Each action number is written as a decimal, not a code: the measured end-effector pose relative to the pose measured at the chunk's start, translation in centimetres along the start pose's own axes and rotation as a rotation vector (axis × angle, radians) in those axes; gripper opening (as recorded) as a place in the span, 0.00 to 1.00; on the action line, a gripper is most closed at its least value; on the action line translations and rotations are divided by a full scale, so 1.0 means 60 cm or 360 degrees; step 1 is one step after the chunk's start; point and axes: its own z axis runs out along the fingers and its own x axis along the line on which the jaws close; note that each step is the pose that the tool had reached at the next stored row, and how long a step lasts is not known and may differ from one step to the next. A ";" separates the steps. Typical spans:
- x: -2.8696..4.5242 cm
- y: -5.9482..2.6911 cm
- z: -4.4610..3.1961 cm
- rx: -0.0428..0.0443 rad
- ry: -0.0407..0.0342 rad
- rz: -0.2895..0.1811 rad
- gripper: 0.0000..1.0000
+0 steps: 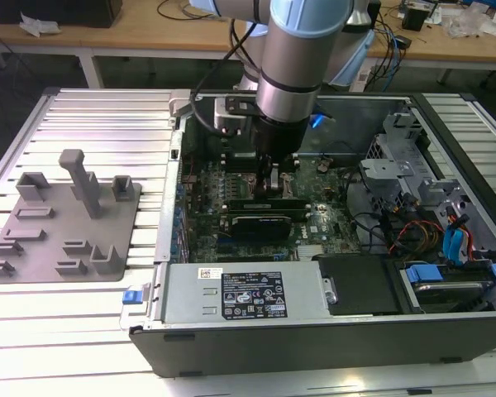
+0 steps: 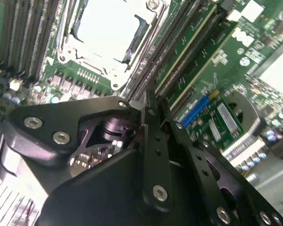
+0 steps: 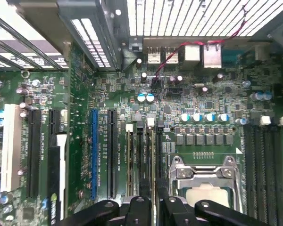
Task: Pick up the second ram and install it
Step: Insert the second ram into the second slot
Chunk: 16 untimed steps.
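The claw [image 1: 273, 184] reaches straight down into the open case [image 1: 446, 339]. Its two fingers [image 3: 132, 209] are drawn almost together, and they seem to pinch a thin dark strip standing on edge, which I take to be the ram [image 3: 153, 157]. That strip sits directly beneath the claw, in the bank of slots [image 3: 140, 155] just beside the CPU socket [image 3: 205, 181]. Whether it is fully seated cannot be made out. Its long axis runs along the slot. In the first wrist view it leads away from the fingers toward the rear ports [image 3: 179, 54], and in the exterior view it runs from left to right, parallel to the black card [image 1: 260, 222] just in front. There is one arm, one claw, one socket and one black card. Four empty slots [image 3: 264, 160] lie on the socket's far side. A grey holder [image 1: 62, 223] sits well apart on the table, on the exterior view's left.
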 end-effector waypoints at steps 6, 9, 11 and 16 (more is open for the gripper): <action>0.000 0.001 -0.019 0.0077 -0.0001 0.0000 0.17; 0.000 -0.017 -0.020 0.0087 0.0000 0.0000 0.17; -0.001 -0.025 -0.021 0.0087 -0.0001 0.0000 0.17; -0.001 -0.025 -0.021 0.0087 -0.0001 0.0000 0.17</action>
